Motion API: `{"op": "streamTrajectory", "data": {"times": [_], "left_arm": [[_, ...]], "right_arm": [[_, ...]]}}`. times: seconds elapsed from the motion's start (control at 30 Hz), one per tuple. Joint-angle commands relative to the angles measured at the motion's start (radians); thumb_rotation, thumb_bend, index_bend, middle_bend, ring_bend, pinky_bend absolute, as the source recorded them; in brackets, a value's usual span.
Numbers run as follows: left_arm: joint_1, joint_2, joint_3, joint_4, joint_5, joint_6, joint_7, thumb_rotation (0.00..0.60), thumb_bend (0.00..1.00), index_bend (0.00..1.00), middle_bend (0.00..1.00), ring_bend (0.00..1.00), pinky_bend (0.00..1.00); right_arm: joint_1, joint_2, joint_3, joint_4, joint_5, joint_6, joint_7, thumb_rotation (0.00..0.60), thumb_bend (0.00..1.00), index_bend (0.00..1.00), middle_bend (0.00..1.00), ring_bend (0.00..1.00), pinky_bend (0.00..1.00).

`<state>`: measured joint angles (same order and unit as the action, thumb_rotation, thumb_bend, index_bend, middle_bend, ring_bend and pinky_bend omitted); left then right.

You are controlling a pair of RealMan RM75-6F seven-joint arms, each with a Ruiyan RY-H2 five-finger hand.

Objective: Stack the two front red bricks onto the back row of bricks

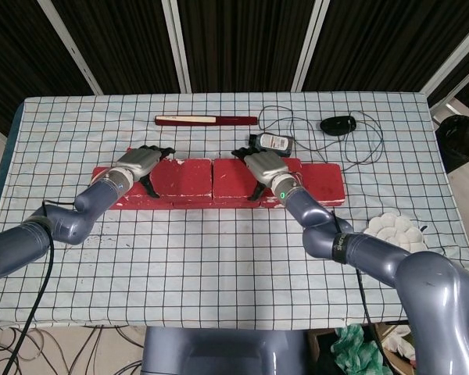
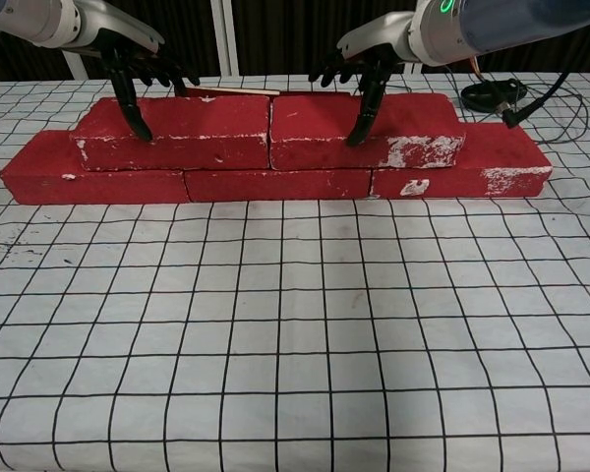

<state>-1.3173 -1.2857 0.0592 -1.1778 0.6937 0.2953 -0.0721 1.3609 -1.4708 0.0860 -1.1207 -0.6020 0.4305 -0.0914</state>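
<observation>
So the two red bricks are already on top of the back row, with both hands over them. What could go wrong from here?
1. The left hand and right hand have fingers down the front faces of the left top brick and right top brick. Withdrawing sideways rather than upward might drag a brick off the bottom row.
2. The right top brick overhangs a joint in the bottom row; a push could tilt it.

Bright, even light; sharp focus

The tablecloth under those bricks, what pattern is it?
The tablecloth is white with a grid of thin black lines, clearest in the chest view.
</observation>
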Motion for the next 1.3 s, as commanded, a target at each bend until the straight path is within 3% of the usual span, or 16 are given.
{"op": "streamTrajectory", "data": {"times": [0.03, 0.33, 0.77, 1.03, 1.3], "left_arm": [[0.0, 0.003, -0.001, -0.003, -0.001, 0.002, 0.0, 0.6, 0.0, 0.05, 0.09, 0.0, 0.04], [0.016, 0.04, -0.023, -0.041, 0.016, 0.05, -0.002, 0.6, 0.0, 0.04, 0.09, 0.0, 0.01], [0.146, 0.218, -0.022, -0.229, 0.107, 0.245, 0.008, 0.6, 0.0, 0.04, 0.08, 0.0, 0.0], [0.339, 0.363, 0.019, -0.454, 0.287, 0.518, 0.022, 0.6, 0.0, 0.03, 0.07, 0.0, 0.0], [0.593, 0.424, 0.112, -0.636, 0.47, 0.869, 0.08, 0.6, 0.0, 0.03, 0.07, 0.0, 0.0]], "right_arm": [[-0.003, 0.01, 0.01, -0.016, -0.006, 0.012, 0.0, 0.6, 0.0, 0.03, 0.02, 0.0, 0.09], [-0.031, 0.044, 0.049, -0.062, -0.028, 0.06, 0.025, 0.6, 0.0, 0.03, 0.02, 0.0, 0.09], [-0.163, 0.21, 0.072, -0.22, -0.123, 0.19, 0.071, 0.6, 0.0, 0.03, 0.02, 0.0, 0.09], [-0.396, 0.376, -0.032, -0.41, -0.316, 0.496, 0.042, 0.6, 0.0, 0.02, 0.03, 0.0, 0.09], [-0.695, 0.47, -0.196, -0.556, -0.554, 0.846, 0.063, 0.6, 0.0, 0.02, 0.03, 0.0, 0.09]]}}
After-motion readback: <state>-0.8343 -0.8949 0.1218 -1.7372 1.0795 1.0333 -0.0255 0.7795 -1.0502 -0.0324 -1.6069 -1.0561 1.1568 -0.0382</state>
